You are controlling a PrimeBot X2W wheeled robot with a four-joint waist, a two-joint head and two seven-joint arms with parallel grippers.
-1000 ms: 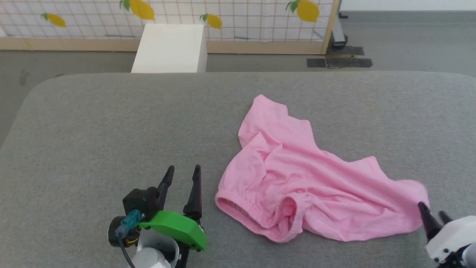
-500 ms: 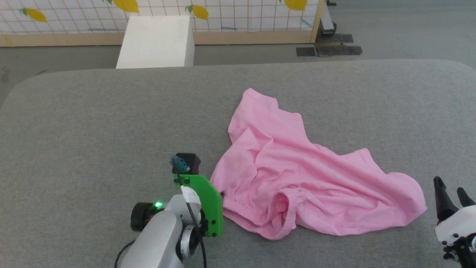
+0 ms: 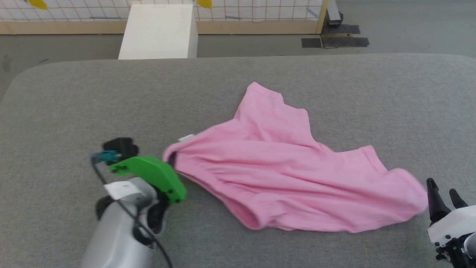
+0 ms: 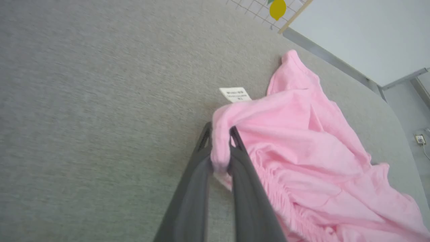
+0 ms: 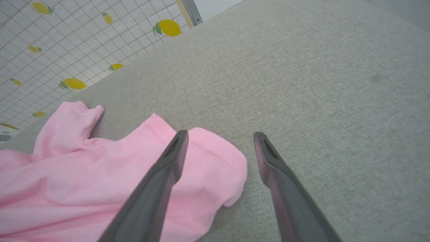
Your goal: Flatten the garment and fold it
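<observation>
The pink garment [image 3: 282, 175] lies stretched across the grey table [image 3: 93, 96], its small white label [image 3: 186, 138] showing at its left end. My left gripper [image 3: 171, 160] is shut on the gathered waistband there; in the left wrist view the pink garment [image 4: 302, 141] bunches between the dark fingers [image 4: 198, 168], with the label [image 4: 235, 94] just beyond. My right gripper [image 3: 441, 188] stands open at the garment's right corner. In the right wrist view my right gripper [image 5: 220, 137] straddles the hem of the garment [image 5: 84, 174], one finger [image 5: 168, 168] over the cloth, the other over bare table.
A white box [image 3: 158, 31] stands on the floor beyond the table's far edge. Behind it runs a lemon-patterned partition [image 3: 260, 11] with a wooden base. A dark plate [image 3: 334, 41] lies on the floor at the back right. The table's left and far parts are bare.
My left gripper has shut on the waistband and pulled it left, drawing the crumpled garment out long. The right gripper has opened wider and stays by the right corner. The head camera has tilted.
</observation>
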